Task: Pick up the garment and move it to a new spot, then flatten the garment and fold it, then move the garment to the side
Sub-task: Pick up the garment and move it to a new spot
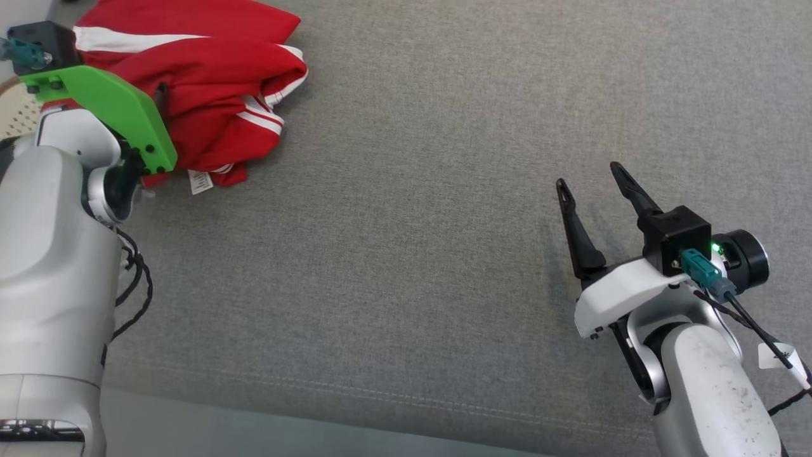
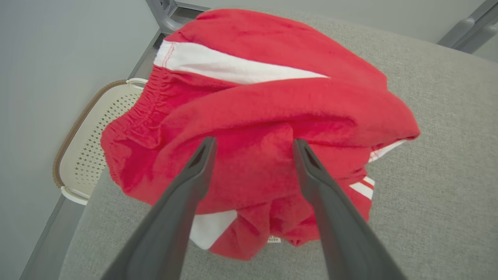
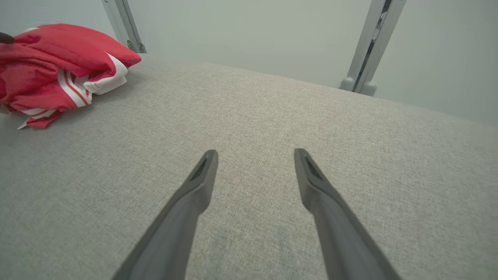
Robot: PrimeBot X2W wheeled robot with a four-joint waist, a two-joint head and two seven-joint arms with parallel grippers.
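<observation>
The garment is a crumpled red piece with white stripes, heaped at the far left of the grey cushion. My left arm's green wrist mount hangs over its near left part. In the left wrist view my left gripper is open, its fingertips just above a red fold of the garment with nothing clamped. My right gripper stands open over bare cushion at the right, far from the garment; it is empty in its own view too.
A white perforated basket with a brown rim sits below the cushion's left edge. Metal frame posts rise behind the cushion. The cushion's front seam runs along the bottom; a wide grey stretch lies between the arms.
</observation>
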